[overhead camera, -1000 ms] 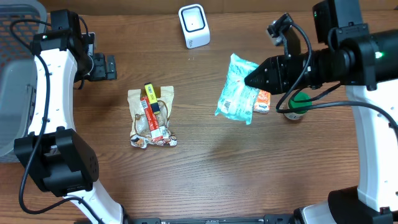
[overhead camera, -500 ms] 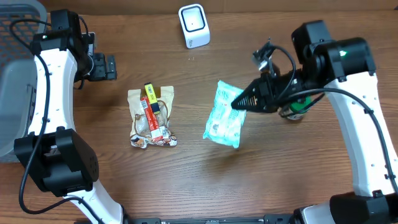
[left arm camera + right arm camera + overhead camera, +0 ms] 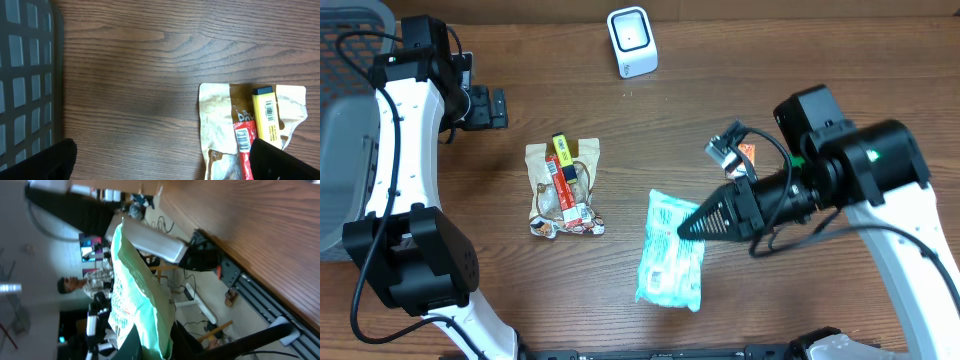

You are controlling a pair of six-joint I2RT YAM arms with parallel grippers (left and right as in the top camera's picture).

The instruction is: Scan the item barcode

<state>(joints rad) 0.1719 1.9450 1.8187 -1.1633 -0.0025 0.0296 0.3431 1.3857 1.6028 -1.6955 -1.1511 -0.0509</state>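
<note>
Over the near side of the counter, mint-green packet, long axis near-to-far, pinched at its right side in the tightly closed right hand; white barcode scanner well apart, beyond and leftward.

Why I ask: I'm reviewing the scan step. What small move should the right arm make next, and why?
Probably carry the teal packet across the table toward the white scanner, turning a printed face to it. The right gripper is shut on the packet's right side, and the packet is near the table's front side, well away from the scanner at the far edge.
</note>
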